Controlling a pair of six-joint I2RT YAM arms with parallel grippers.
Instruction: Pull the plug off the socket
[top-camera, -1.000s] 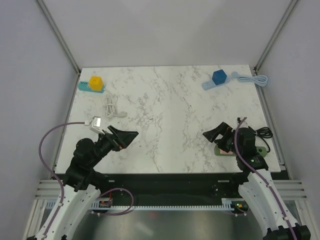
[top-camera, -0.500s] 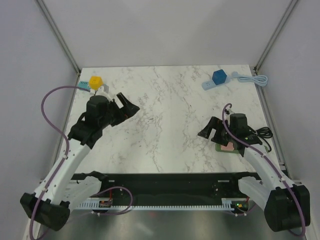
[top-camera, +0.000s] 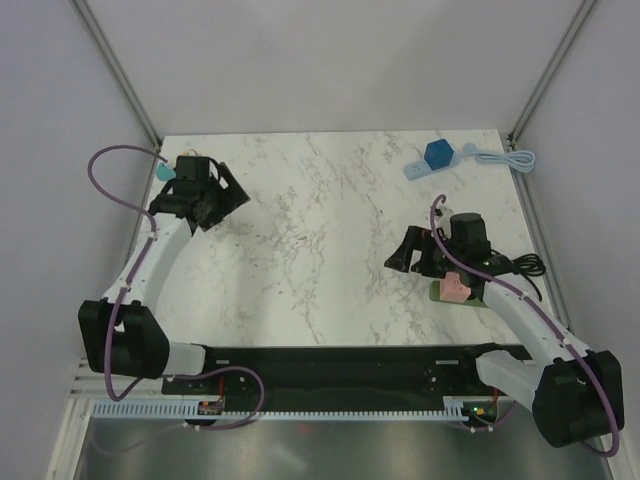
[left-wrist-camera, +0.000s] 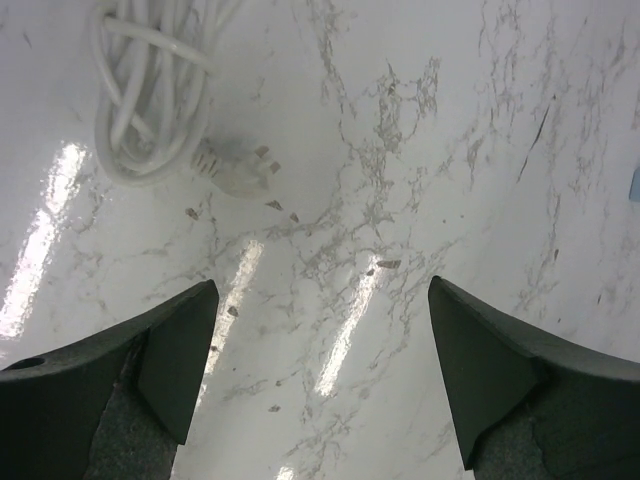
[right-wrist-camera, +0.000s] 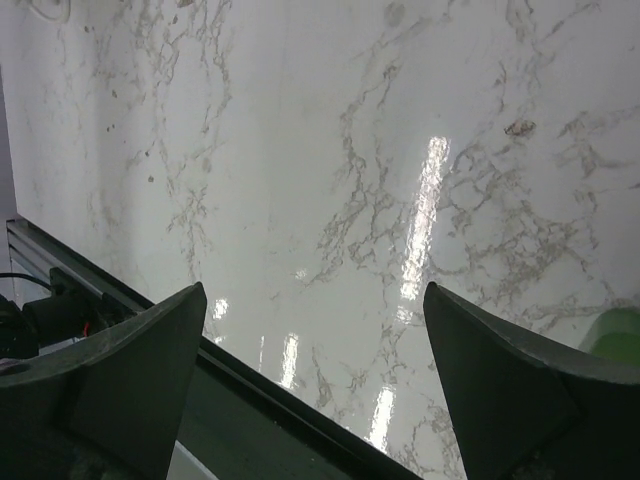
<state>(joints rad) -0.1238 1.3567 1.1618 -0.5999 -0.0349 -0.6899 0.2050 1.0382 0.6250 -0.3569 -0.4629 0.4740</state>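
Left jaws spread wide and empty above the worktop (left-wrist-camera: 420, 150), with the coiled white cable (left-wrist-camera: 140, 60) and its loose plug (left-wrist-camera: 235, 172) just ahead. A sliver of teal power strip (top-camera: 163, 170) shows beside that arm. Right jaws gape equally wide, holding nothing, near the pink plug (top-camera: 455, 288) seated in a green socket (top-camera: 438, 293)

I'm running this remotely and it reads as a robotics lab test cell, not a home or shop. There's a marble-print table (top-camera: 330, 210) boxed in by plain grey wall panels (top-camera: 330, 60) on alu frame posts (top-camera: 113, 68), w/ a slotted cable duct (top-camera: 330, 408) along the near edge (purple cabling (top-camera: 92, 175) loops off the arm).
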